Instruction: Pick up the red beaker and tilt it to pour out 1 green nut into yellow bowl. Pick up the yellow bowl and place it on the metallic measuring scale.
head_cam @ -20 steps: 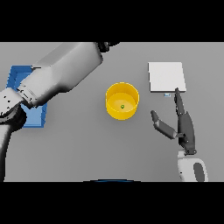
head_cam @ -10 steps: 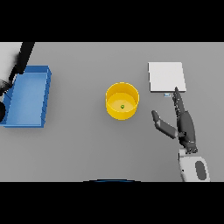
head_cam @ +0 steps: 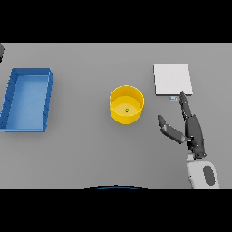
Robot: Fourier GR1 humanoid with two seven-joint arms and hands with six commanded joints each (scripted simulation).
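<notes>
A: We log the yellow bowl (head_cam: 127, 104) upright near the middle of the grey tabletop (head_cam: 90, 149). One small green nut (head_cam: 127, 110) lies on its floor.

B: Agreed. We see the metallic measuring scale (head_cam: 172, 79) as a pale square plate to the right of the bowl and a little further from the robot, apart from it. A small tab shows at its near edge.

A: The right robot hand (head_cam: 192, 131) comes up from the lower right. We note its fingers straight, pointing away from the robot, with the tips just short of the scale's near edge. The thumb sticks out toward the bowl. It has hold of nothing.

B: It sits near the bowl but does not touch it; bare tabletop shows between thumb and bowl wall.

A: On the far left we record a blue tray (head_cam: 27, 99), open-topped, well apart from the bowl.

B: We find no red beaker and no left robot hand in the head view. A small dark shape at the left edge is too little for us to identify.
</notes>
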